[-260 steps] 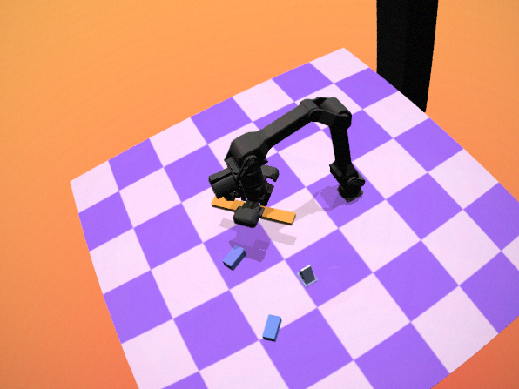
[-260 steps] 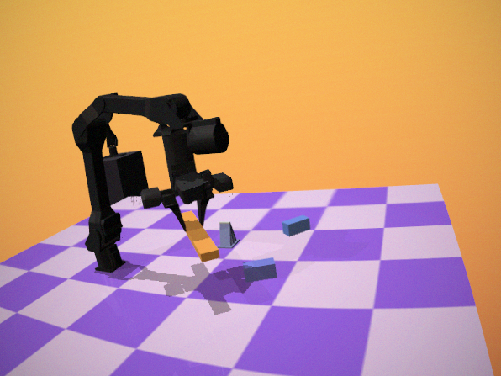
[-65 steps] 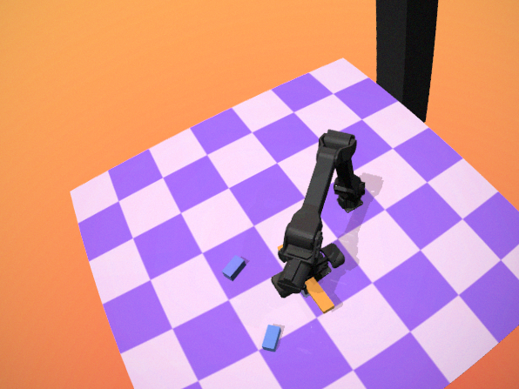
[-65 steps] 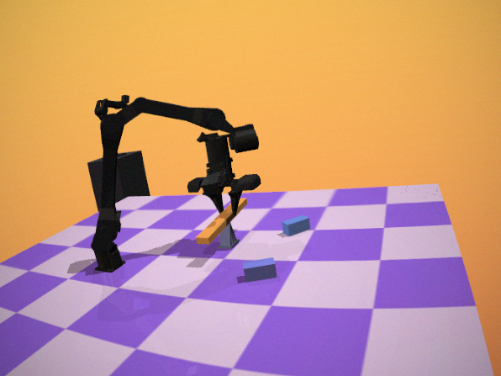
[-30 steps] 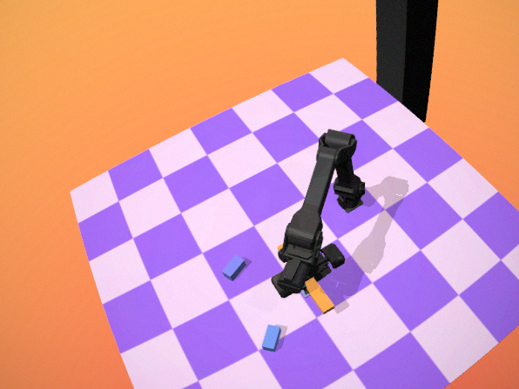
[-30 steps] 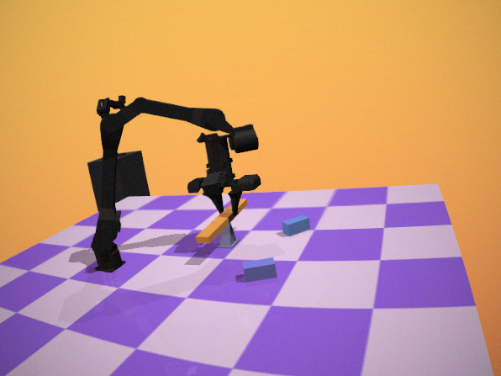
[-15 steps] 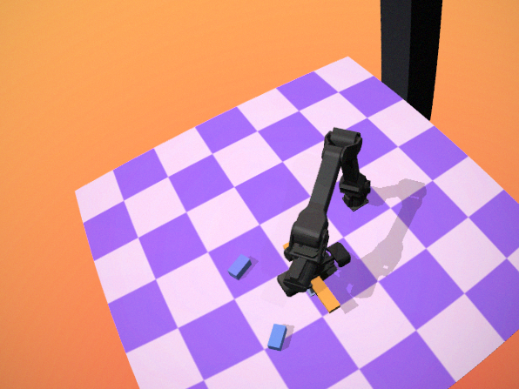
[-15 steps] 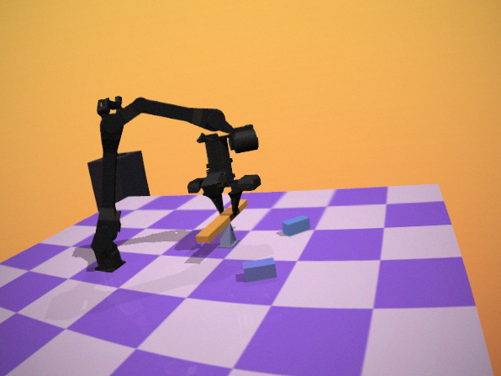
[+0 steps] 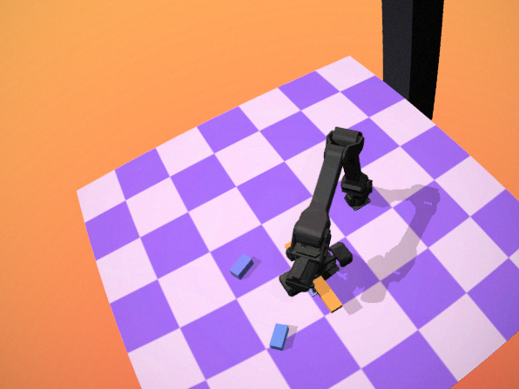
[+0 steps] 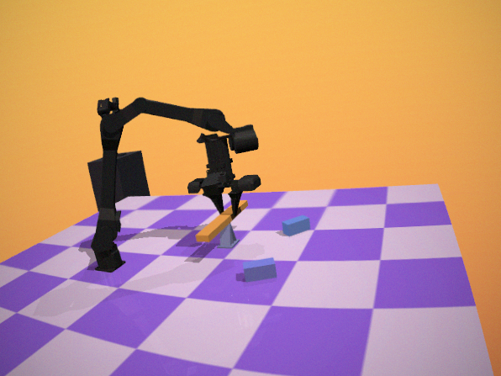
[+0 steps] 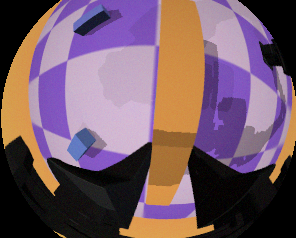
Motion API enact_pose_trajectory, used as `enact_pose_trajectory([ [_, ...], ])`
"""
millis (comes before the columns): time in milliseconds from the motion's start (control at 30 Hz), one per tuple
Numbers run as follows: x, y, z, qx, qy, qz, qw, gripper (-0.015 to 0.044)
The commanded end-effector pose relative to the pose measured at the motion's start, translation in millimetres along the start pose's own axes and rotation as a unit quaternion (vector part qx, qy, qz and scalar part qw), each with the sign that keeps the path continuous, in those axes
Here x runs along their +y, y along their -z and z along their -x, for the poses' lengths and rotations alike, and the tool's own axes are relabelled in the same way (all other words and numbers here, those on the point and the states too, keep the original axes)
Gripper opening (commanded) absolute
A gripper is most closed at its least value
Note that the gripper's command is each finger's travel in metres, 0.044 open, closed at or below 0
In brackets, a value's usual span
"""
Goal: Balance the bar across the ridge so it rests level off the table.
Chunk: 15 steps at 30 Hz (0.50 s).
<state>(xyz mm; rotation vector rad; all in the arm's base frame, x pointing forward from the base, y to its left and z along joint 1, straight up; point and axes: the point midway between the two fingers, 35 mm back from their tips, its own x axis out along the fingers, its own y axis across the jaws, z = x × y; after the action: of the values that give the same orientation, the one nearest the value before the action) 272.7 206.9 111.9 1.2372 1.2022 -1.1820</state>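
The orange bar (image 9: 327, 295) (image 10: 214, 227) (image 11: 179, 90) is long and flat, clear of the table at both visible ends, and looks about level. My gripper (image 10: 229, 214) (image 11: 171, 148) is shut on the bar near its middle, one finger on each side. The grey-blue ridge (image 10: 228, 238) stands on the table under the bar, its top close beneath or touching the bar; I cannot tell which. In the top view the arm hides the bar's middle and most of the ridge (image 9: 313, 291). The ridge is hidden in the wrist view.
Two blue blocks lie on the checkered table (image 9: 209, 278) (image 10: 336, 281): one block (image 9: 241, 266) and another block (image 9: 279, 337), both to one side of the bar. A dark pillar (image 9: 405, 38) (image 10: 122, 176) stands beyond the table edge, behind the arm's base.
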Motion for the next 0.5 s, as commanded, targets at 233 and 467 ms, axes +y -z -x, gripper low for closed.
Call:
enact_pose_trajectory([
  [233, -0.3, 0.2, -0.2, 0.000, 0.002, 0.001, 1.000, 0.0000],
  [467, -0.2, 0.4, -0.4, 0.000, 0.002, 0.001, 1.000, 0.0000],
])
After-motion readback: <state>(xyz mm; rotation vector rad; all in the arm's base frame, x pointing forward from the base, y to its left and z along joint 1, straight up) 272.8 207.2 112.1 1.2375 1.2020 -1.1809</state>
